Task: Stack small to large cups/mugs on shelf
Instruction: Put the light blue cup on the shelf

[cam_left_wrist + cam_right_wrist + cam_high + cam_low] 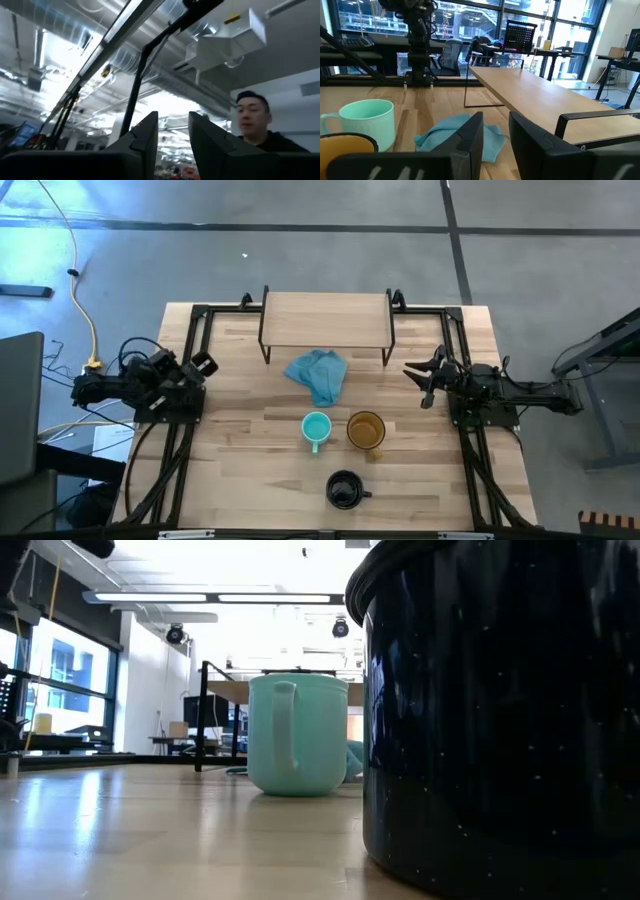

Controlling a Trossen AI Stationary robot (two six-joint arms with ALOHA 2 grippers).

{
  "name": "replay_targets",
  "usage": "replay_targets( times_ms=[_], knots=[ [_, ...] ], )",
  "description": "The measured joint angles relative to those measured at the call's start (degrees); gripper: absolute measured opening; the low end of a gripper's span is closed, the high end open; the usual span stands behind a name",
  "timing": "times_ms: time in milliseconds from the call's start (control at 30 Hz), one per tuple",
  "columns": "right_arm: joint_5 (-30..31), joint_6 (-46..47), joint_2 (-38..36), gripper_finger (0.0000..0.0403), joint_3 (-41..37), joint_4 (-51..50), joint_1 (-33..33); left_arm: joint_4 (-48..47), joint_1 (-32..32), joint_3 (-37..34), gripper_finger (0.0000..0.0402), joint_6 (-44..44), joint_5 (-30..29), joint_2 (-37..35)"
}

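Note:
Three mugs stand upright on their bases on the tabletop. The small teal mug (316, 428) (297, 735) (365, 122) and the amber-yellow mug (366, 430) (345, 145) are side by side. The black mug (345, 490) (500, 710) stands nearer the near edge. The light-wood shelf (325, 320) (535, 95) stands on its thin black legs at the far side with nothing on it. My left gripper (203, 365) (172, 135) waits open at the table's left edge, tipped up toward the ceiling. My right gripper (422, 375) (495, 135) waits open at the right edge, level, facing the mugs.
A crumpled blue-teal cloth (318, 375) (450, 135) lies between the shelf and the mugs. Black frame rails (190, 340) run along the table's left and right sides. A person (255, 120) shows beyond the table in the left wrist view. Bare wood lies left of the mugs.

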Motion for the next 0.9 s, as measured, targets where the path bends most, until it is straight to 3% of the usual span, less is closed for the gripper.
replay_targets(
  times_ms=[67, 233, 467, 667, 900],
  knots=[
    [-0.7, 3.7, 0.0, 0.0084, 0.0, 1.7, 0.0, 0.1, 0.0, 0.0, 0.0097, -1.0, 0.0, 0.0],
    [-5.1, 26.1, 0.0, 0.0084, 0.0, 5.8, 0.0, -0.3, 0.0, 0.0, 0.0097, -0.1, -0.7, 0.0],
    [-5.2, 46.7, 0.0, 0.0084, 0.0, 12.7, 0.0, 0.9, 0.0, 0.0, 0.0097, 0.0, -6.6, 0.0],
    [-4.8, 55.6, 0.0, 0.0084, 0.0, 14.7, 0.0, 1.3, 0.0, 0.0, 0.0097, -5.9, -6.9, 0.0],
    [-4.9, 65.3, 0.0, 0.0084, 0.0, 16.6, 0.0, -3.8, 0.0, 0.0, 0.0097, -10.7, -2.5, 0.0]
  ],
)
